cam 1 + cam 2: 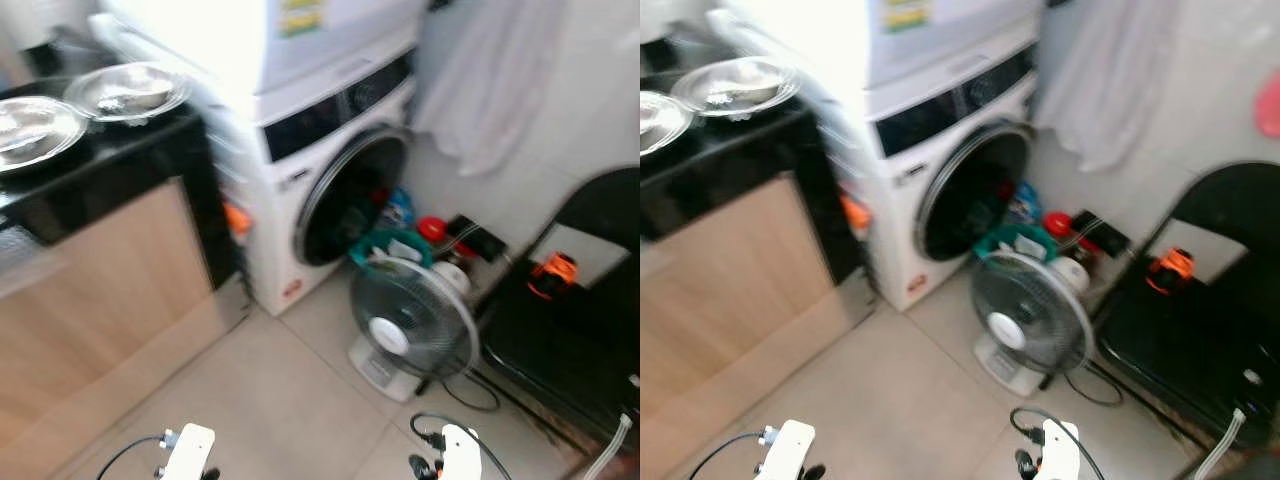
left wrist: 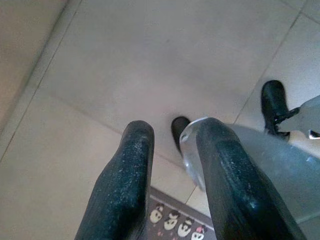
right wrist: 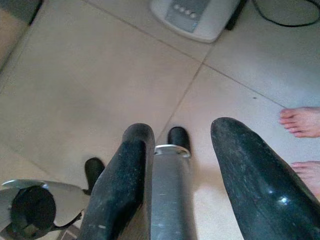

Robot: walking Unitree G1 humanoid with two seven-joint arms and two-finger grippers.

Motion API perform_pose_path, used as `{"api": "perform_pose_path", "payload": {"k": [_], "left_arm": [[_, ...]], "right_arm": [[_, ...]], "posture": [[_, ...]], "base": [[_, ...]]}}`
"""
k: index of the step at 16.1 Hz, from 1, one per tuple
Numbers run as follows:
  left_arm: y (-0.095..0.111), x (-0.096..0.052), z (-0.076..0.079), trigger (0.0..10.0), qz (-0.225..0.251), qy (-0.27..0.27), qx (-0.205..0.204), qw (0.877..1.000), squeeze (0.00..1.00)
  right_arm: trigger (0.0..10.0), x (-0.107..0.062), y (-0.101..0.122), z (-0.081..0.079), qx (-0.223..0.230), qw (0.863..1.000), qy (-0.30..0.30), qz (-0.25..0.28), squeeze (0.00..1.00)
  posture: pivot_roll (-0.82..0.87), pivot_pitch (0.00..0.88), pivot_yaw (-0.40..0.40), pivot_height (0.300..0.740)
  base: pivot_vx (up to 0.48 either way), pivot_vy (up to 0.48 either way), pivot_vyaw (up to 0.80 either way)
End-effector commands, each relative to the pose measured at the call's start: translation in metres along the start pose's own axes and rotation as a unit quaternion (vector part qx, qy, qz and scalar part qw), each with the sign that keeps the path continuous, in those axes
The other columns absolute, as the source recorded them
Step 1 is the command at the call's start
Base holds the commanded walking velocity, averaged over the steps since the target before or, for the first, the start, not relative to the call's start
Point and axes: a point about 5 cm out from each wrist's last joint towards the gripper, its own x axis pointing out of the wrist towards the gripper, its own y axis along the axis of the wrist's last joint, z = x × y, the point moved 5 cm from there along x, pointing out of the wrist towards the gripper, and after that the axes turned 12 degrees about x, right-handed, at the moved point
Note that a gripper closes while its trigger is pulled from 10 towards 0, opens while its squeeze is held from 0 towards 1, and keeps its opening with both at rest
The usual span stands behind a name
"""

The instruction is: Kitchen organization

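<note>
Pincers (image 2: pixel 170 175) (image 3: pixel 200 170) hang; two steel lids (image 1: pixel 128 90), one fan (image 1: pixel 413 318).

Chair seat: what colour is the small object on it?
Orange and black; the object on the chair shows best in the left eye view.

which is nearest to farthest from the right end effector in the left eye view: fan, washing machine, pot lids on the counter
1. Fan: on the floor just ahead of the right end effector, slightly to its left.
2. Washing machine: behind the fan, door closed, further ahead and left.
3. Pot lids: on the black counter, far left, farthest.
</note>
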Motion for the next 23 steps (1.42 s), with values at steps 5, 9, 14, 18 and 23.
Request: {"api": "perform_pose_path", "payload": {"k": [5,9,14,18,23], "left_arm": [[-0.0068,-0.0016,0.0001,10.0,-0.009,0.0,-0.005,1.0,0.0],[-0.0067,-0.0015,-0.0002,10.0,-0.01,0.0,-0.004,1.0,0.0],[-0.0065,-0.0013,-0.0012,10.0,-0.012,0.003,0.004,1.0,0.0],[-0.0066,-0.0011,-0.0014,10.0,-0.015,0.004,0.006,1.0,0.0],[-0.0068,-0.0009,-0.0011,10.0,-0.017,0.005,0.005,1.0,0.0]], "right_arm": [[10.0,-0.0016,-0.0063,0.0025,0.013,1.0,-0.009,-0.001,0.0],[10.0,-0.0014,-0.0064,0.0023,0.011,1.0,-0.009,-0.003,0.0],[10.0,-0.0012,-0.0048,0.0039,-0.018,1.0,-0.015,-0.004,0.0],[10.0,-0.0011,-0.0046,0.0035,-0.015,1.0,-0.013,-0.004,0.0],[10.0,-0.001,-0.0053,0.0038,-0.017,1.0,-0.014,-0.008,0.0]], "posture": [[0.0,0.083,-0.028,0.74],[0.0,0.081,-0.027,0.74],[0.0,0.082,-0.028,0.74],[0.0,0.082,-0.031,0.74],[0.0,0.075,-0.03,0.74]], "base": [[0.0,0.267,-0.36],[0.0,0.262,0.0],[0.0,0.204,0.3],[0.0,0.0,0.8],[0.0,0.0,0.8]]}}
